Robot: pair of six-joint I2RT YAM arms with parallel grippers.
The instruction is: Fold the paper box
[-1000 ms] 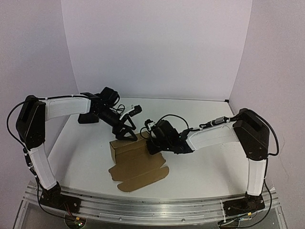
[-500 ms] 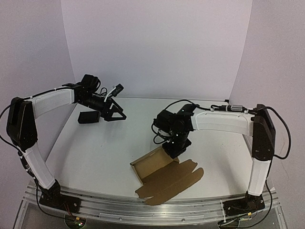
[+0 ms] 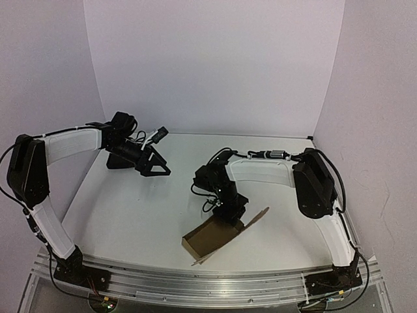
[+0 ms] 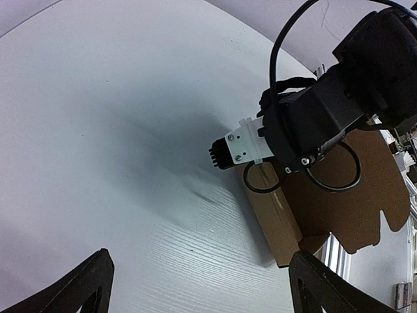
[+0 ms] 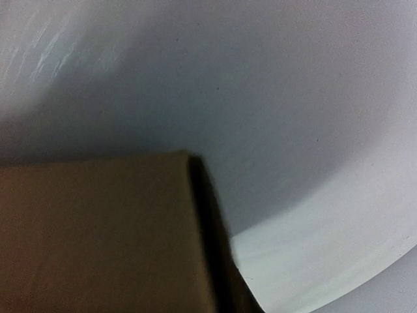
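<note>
The paper box [image 3: 208, 238] is brown cardboard, partly formed, near the table's front middle. One long flap [image 3: 255, 218] is tilted up on its right. My right gripper [image 3: 228, 210] points down onto the box's far wall. In the right wrist view the cardboard [image 5: 98, 235] fills the lower left and hides the fingers. My left gripper [image 3: 153, 166] is open and empty over the back left of the table, well away from the box. The left wrist view shows its spread fingertips [image 4: 91, 287] with the box [image 4: 277, 215] beyond them, under the right arm's wrist [image 4: 313, 124].
A small black block [image 3: 117, 161] lies at the back left, partly behind the left arm. The box sits close to the table's front edge [image 3: 208, 268]. White walls close in the back and both sides.
The right gripper has dragged the box from the left-centre to the front middle and turned it; the flat flaps now stand tilted up. The left gripper pulled back to the far left.
</note>
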